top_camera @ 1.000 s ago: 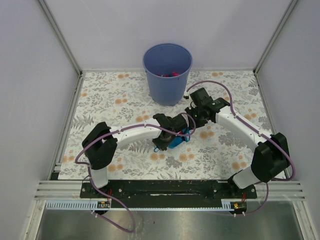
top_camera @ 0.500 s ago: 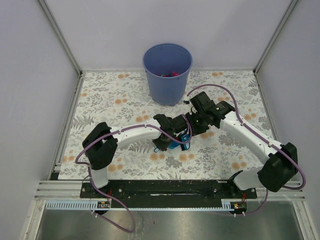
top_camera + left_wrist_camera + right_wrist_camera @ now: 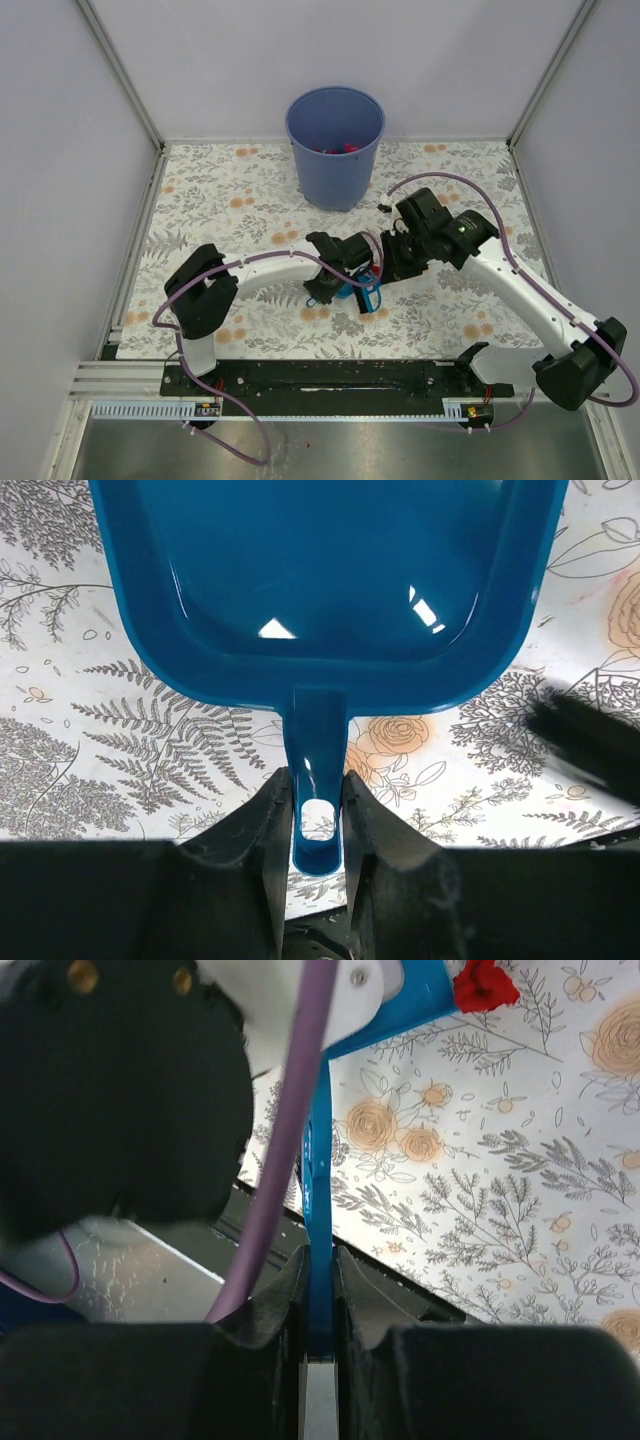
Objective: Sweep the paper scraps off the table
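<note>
My left gripper is shut on the handle of a blue dustpan, which lies flat on the table; the part of the pan in view is empty. In the top view the left gripper and dustpan sit mid-table. My right gripper is shut on the thin handle of a blue brush. One red paper scrap lies on the table by the brush head. In the top view the right gripper is just right of the dustpan, and the brush is at its near side.
A blue bin stands at the back middle with red scraps inside. The left arm's wrist and purple cable crowd the right wrist view. A black rail runs along the near edge.
The right arm has lifted its gripper and the brush and moved them a little toward the near side. The left gripper and dustpan have barely moved.
</note>
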`<state>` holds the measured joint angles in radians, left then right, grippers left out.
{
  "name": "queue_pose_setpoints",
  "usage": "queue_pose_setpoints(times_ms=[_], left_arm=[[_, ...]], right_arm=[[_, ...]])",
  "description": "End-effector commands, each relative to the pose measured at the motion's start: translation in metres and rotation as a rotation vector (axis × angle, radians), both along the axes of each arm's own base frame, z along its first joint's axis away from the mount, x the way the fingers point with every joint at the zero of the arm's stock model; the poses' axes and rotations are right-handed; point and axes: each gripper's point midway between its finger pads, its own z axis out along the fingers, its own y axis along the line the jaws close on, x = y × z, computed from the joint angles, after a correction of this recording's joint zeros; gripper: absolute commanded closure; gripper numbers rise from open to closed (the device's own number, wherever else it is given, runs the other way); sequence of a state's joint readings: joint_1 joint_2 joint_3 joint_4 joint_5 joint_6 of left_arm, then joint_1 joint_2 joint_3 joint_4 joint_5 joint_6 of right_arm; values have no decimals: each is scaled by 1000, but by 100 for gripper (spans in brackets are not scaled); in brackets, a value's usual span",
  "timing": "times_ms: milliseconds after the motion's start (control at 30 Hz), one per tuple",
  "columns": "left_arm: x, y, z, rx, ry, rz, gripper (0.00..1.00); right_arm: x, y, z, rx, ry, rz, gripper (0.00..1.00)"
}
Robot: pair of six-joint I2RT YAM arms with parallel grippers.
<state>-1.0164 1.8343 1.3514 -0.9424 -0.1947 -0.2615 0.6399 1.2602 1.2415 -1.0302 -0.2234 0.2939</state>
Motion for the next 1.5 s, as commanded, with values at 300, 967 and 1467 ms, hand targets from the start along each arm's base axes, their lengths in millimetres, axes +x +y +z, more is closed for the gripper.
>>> queue_pose_setpoints(times_ms=[300, 967, 1467], left_arm=[[-2, -2, -10, -30, 0, 4, 100], [-6, -7, -8, 28, 77, -24, 100], [0, -16, -6, -5, 57, -25, 100]], right_arm=[[12, -71, 5, -244, -190, -286, 100], [126, -7, -37, -149, -245, -176, 100], [75, 14, -17, 77, -138, -146, 100]])
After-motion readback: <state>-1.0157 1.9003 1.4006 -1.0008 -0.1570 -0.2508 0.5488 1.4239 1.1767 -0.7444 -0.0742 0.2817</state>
